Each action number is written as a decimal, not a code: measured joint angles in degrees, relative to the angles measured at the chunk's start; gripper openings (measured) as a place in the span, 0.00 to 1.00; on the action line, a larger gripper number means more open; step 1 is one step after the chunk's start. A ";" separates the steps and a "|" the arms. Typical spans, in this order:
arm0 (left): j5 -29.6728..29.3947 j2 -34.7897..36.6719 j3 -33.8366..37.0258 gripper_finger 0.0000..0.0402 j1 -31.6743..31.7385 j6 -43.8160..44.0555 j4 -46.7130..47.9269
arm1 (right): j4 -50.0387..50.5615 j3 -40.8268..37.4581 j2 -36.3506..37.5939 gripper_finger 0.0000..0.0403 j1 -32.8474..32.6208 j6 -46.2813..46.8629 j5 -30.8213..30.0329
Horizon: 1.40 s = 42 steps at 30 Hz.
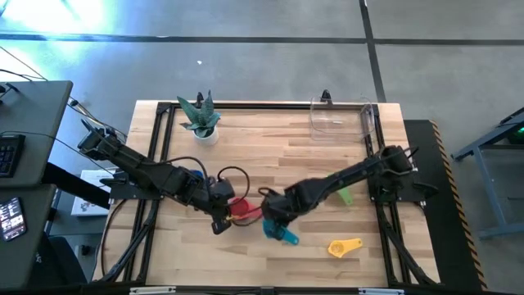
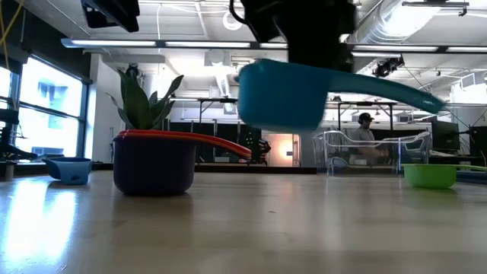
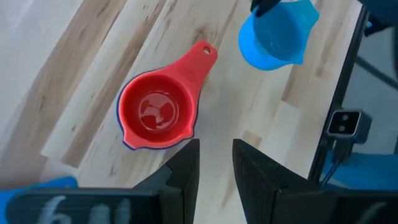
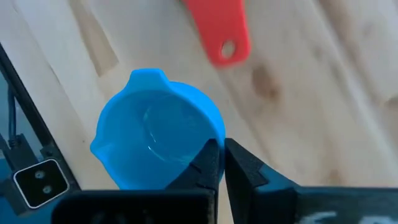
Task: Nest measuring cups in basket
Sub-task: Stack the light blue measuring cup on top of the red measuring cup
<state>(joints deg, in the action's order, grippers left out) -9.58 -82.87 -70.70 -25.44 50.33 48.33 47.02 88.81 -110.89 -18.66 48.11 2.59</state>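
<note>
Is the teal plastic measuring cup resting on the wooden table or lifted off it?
Lifted. In the low view the teal plastic measuring cup hangs clear above the wooden table, gripped by the right gripper.

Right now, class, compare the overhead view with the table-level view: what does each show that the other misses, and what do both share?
Only the overhead view shows the yellow plastic measuring cup and both dark arms whole. Only the table-level view shows the teal plastic measuring cup lifted clear of the wooden table, plus a small blue cup. Both show the red cup nested in a purple one, the green cup, the clear plastic basket and the potted plant.
</note>
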 joint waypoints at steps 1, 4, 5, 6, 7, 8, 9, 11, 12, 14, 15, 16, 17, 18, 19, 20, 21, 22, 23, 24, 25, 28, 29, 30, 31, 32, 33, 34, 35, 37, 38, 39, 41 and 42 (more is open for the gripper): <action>0.00 0.00 0.00 0.21 -0.14 1.04 0.14 | 0.94 0.98 0.00 0.01 0.73 -2.17 0.04; 0.21 0.07 0.00 0.21 -0.94 4.09 1.00 | 2.03 3.81 0.04 0.01 2.90 -7.88 0.42; 0.21 0.16 0.00 0.21 -1.31 5.14 1.77 | 2.02 4.44 0.08 0.01 3.66 -9.53 0.85; 0.13 0.26 0.00 0.21 -1.67 6.26 2.77 | 2.13 5.03 0.11 0.00 4.38 -10.99 1.25; -0.13 0.48 0.00 0.21 -2.13 7.51 4.05 | 2.09 5.55 0.10 0.00 5.09 -12.56 1.85; -0.71 0.89 0.02 0.21 -2.75 9.19 5.82 | 2.09 6.06 0.11 0.00 5.79 -13.96 2.24; -1.46 1.37 0.04 0.21 -3.44 11.05 7.64 | 2.06 6.49 0.11 0.00 6.45 -15.17 2.29; -2.62 2.46 0.04 0.21 -4.83 14.63 10.41 | 2.06 7.16 0.11 0.00 7.79 -17.22 2.60; -3.29 3.06 0.04 0.21 -5.72 16.35 11.82 | 2.15 7.47 0.11 0.00 8.40 -18.19 2.86; -4.63 4.67 0.04 0.21 -7.26 19.07 14.07 | 1.26 8.06 0.11 0.00 9.58 -19.53 3.58; -5.15 5.45 0.04 0.21 -8.00 20.18 14.76 | 0.53 8.29 0.11 0.00 10.13 -20.13 3.86; -5.62 6.21 0.04 0.21 -8.72 21.29 15.73 | -0.29 8.44 0.11 0.00 10.64 -20.78 4.15; -6.13 6.92 0.04 0.21 -9.48 22.38 16.77 | -1.27 8.54 0.10 0.00 11.14 -21.30 4.52; -6.64 7.68 0.04 0.21 -10.14 23.40 17.47 | -2.60 8.60 0.11 0.00 11.61 -21.49 4.89; -7.10 8.48 0.04 0.21 -10.70 24.31 18.18 | -4.20 8.64 0.11 0.00 12.08 -21.62 5.06; -7.61 9.14 0.04 0.21 -11.37 25.26 19.32 | -5.67 8.64 0.11 0.00 12.52 -21.78 5.30; -7.90 9.76 0.04 0.21 -11.94 26.21 20.48 | -6.91 8.64 0.11 0.00 12.93 -22.27 5.77; -8.09 10.40 0.04 0.21 -12.44 27.09 21.58 | -8.29 8.64 0.10 0.00 13.40 -22.58 6.52; -8.13 11.02 0.04 0.21 -12.87 27.85 22.66 | -9.81 8.64 0.11 0.00 13.85 -22.60 7.15; -8.20 11.62 0.04 0.21 -13.23 28.63 23.84 | -11.30 8.64 0.11 0.00 14.24 -22.55 7.50; -8.23 12.15 0.04 0.21 -13.53 29.16 25.06 | -12.80 8.64 0.10 0.00 14.66 -22.36 7.59; -8.28 13.54 0.04 0.21 -14.11 30.51 28.03 | -16.63 8.64 0.11 0.00 15.87 -20.37 8.01; -8.29 13.92 0.04 0.21 -14.13 30.64 28.93 | -17.57 8.64 0.11 0.00 16.21 -19.88 8.32; -8.29 14.32 0.04 0.21 -14.13 30.64 29.53 | -18.13 8.64 0.11 0.00 16.54 -19.62 8.75; -8.34 14.66 0.04 0.21 -14.13 30.62 29.99 | -18.45 8.64 0.10 0.00 16.83 -19.30 9.37; -8.59 14.91 0.04 0.21 -14.13 30.60 30.47 | -18.54 8.64 0.09 0.00 17.02 -18.41 9.85; -8.96 15.16 0.04 0.21 -14.13 30.60 30.89 | -18.51 8.64 0.09 0.00 17.24 -18.03 9.96; -9.34 15.35 0.04 0.21 -14.11 30.60 31.20 | -18.48 8.64 0.06 0.00 17.37 -17.78 9.95; -9.82 15.44 0.04 0.21 -14.11 30.59 31.60 | -18.48 8.64 -0.01 0.00 17.40 -17.50 9.94; -11.05 15.43 0.04 0.21 -14.11 30.58 32.50 | -18.26 8.64 -0.16 0.00 17.31 -17.51 9.97; -11.68 15.41 0.04 0.21 -14.11 30.58 32.90 | -18.19 8.65 -0.44 0.00 17.29 -17.55 10.04; -12.06 15.41 0.03 0.21 -14.11 30.57 33.48 | -18.32 8.73 -0.83 0.00 17.29 -17.54 10.21; -12.28 15.41 0.02 0.21 -14.11 30.58 34.25 | -17.91 8.73 -1.80 0.00 17.23 -17.50 11.27; -12.34 15.41 0.03 0.21 -14.07 30.55 34.27 | -18.02 8.73 -2.40 0.00 17.17 -17.50 11.68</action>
<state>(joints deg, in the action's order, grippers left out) -21.93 -67.46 -70.67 -39.51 80.88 82.60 28.99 97.54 -113.29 -1.49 30.61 14.27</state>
